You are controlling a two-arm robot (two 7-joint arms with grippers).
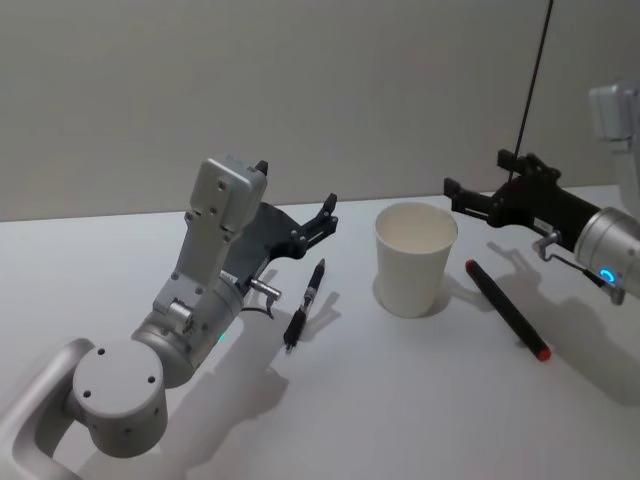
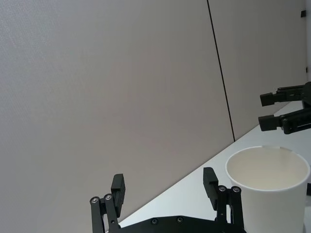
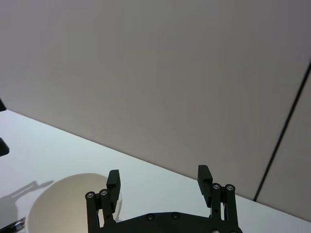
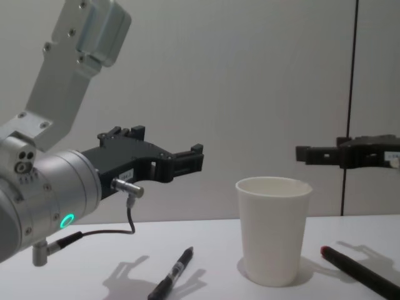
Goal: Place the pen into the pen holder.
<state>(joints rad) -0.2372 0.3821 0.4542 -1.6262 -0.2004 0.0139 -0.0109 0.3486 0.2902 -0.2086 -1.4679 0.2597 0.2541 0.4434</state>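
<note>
The two arms (image 1: 205, 270) are made of round silver-grey segments with a small blue-green ring light (image 4: 65, 220) near the wrist, and the left hand (image 1: 328, 213) and the right hand (image 3: 159, 174) are flat black with small bright screws (image 3: 102, 193).

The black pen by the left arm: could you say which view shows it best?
The head view: the black pen lies whole, left of the pen holder. The chest view shows it foreshortened, low in frame.

The white tapered paper cup (image 1: 415, 260) stands with its mouth open above. A slim black pen (image 1: 306, 303) lies left, a red-tipped black marker (image 1: 507, 310) right.
</note>
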